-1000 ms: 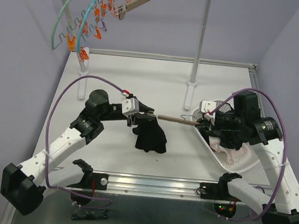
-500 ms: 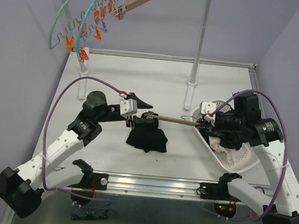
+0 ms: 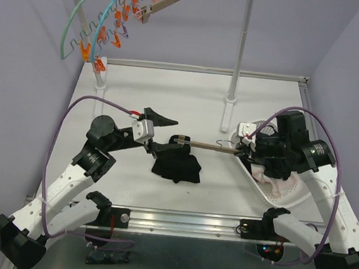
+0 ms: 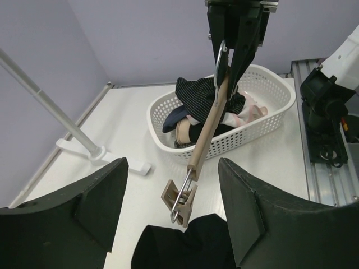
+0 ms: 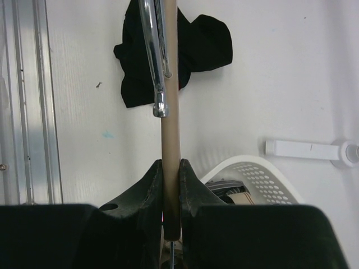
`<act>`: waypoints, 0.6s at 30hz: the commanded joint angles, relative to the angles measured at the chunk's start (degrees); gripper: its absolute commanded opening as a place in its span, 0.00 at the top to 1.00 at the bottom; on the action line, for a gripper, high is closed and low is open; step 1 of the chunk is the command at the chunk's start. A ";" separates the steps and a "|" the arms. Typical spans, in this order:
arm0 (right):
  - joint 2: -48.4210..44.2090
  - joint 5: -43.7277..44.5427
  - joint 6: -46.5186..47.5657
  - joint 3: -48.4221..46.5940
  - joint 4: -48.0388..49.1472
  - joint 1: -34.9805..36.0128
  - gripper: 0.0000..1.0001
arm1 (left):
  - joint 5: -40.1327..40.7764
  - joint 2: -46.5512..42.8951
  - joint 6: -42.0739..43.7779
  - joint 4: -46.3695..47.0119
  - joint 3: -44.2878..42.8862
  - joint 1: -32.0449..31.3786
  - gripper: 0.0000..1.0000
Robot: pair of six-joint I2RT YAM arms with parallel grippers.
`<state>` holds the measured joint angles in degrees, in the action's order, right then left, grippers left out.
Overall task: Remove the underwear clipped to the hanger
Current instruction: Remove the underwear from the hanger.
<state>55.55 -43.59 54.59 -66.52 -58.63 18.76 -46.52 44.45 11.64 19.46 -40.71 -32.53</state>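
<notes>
Now, left gripper (image 3: 170, 136) stands with matte black jaws spread wide over the soft black underwear (image 3: 176, 167), crumpled on the table (image 3: 170, 95) just under the wooden hanger (image 3: 207, 145) and its clip (image 4: 180, 199). Further out, right gripper (image 5: 170, 166) pinches that smooth bar; striped and pale garments (image 4: 202, 92) fill the perforated white basket (image 4: 263, 131).

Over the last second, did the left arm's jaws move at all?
Yes. The left gripper rose a little, with its jaws opening wide.
</notes>
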 commanded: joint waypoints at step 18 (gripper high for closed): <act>7.64 2.64 4.30 -4.85 -4.65 0.13 0.99 | 15.05 18.82 18.48 -14.27 -13.95 -15.19 0.24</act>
<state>63.57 -40.53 57.56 -67.81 -62.50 18.76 -37.60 61.54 20.29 10.55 -51.64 -45.36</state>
